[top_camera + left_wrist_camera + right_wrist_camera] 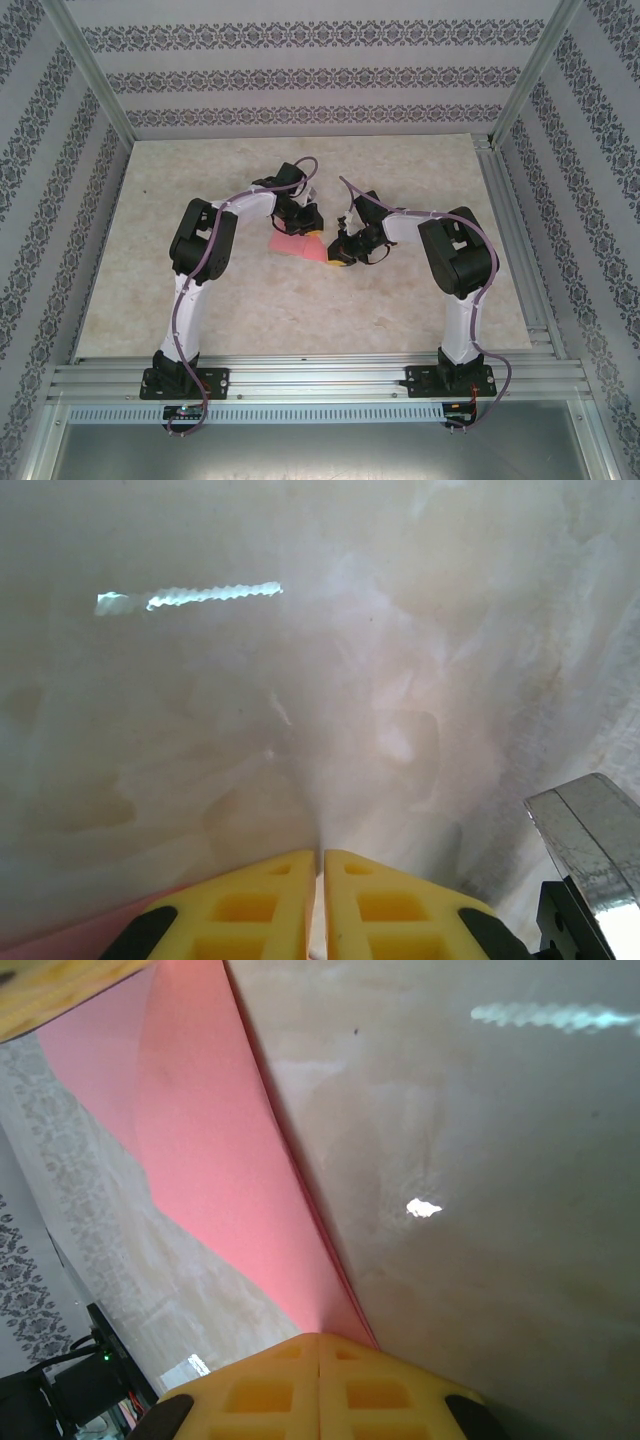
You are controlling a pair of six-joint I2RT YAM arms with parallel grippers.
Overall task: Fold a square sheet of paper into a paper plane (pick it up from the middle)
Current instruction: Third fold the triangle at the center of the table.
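Pink-red, the square sheet of paper (pixel 295 246) is lying near the middle of the pale marbled table (pixel 200 200), between the two grippers, which are meeting over it. From above it is showing as a small, uneven patch rather than a flat square, with its right corner reaching toward the right gripper (pixel 338 255) and its far edge sitting under the left gripper (pixel 303 228).

In the right wrist view the yellow fingers (pixel 250 1390) are pressing together with no gap, and the paper is rising straight out from between their tips, so this tool is pinching the sheet. The paper is running up and to the left from there as two layers, meeting along a sharp edge on the right.

In the left wrist view the left gripper's yellow fingers (pixel 400 905) are standing almost together, with only a thin slit between them, just above the table. A sliver of pink is showing at the lower left, beneath the left finger; whether any paper is caught between these fingers I cannot tell.
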